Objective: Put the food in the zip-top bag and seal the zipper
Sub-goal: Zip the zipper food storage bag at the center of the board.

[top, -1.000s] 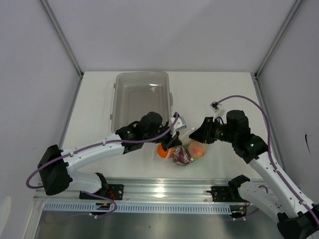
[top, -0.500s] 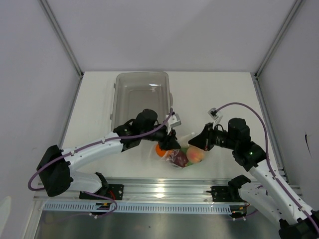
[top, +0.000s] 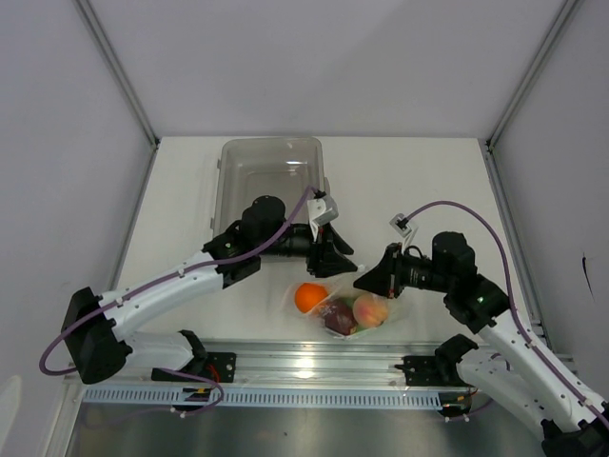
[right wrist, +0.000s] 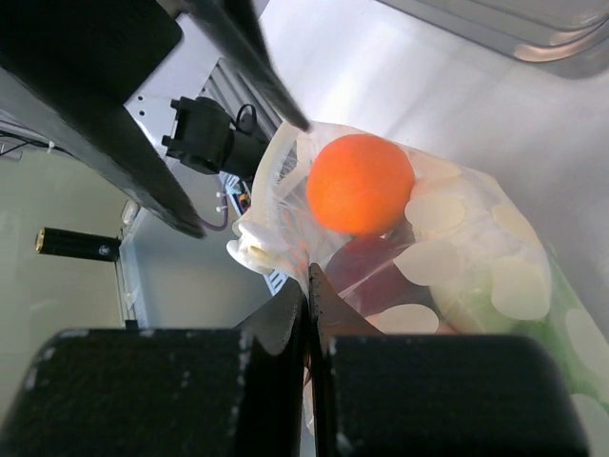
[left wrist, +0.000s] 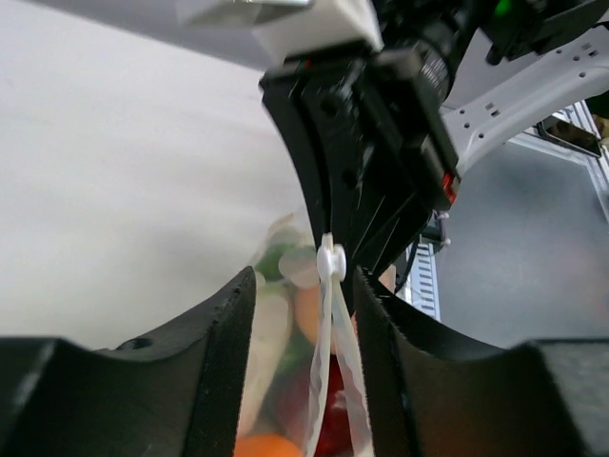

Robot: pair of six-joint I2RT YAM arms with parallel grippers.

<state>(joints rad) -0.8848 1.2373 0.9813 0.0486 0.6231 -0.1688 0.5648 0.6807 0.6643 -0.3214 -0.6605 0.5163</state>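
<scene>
Found the clear bag [top: 352, 303] low in the centre of the overhead frame, just above the metal rail [top: 314, 362], with an orange [top: 309, 297], a dark red bulb [top: 339, 320] and a peach [top: 371, 309] inside. Saw the right gripper [top: 363, 283] pinched shut on the bag's film at its upper right edge. Saw the left gripper [top: 340, 263] just above the bag, jaws apart, with a small white knob [left wrist: 330, 260] on the bag's edge hanging in the gap between the fingers [left wrist: 224, 352]. Noted a grey tray [top: 217, 190] higher up, apart from the bag.
</scene>
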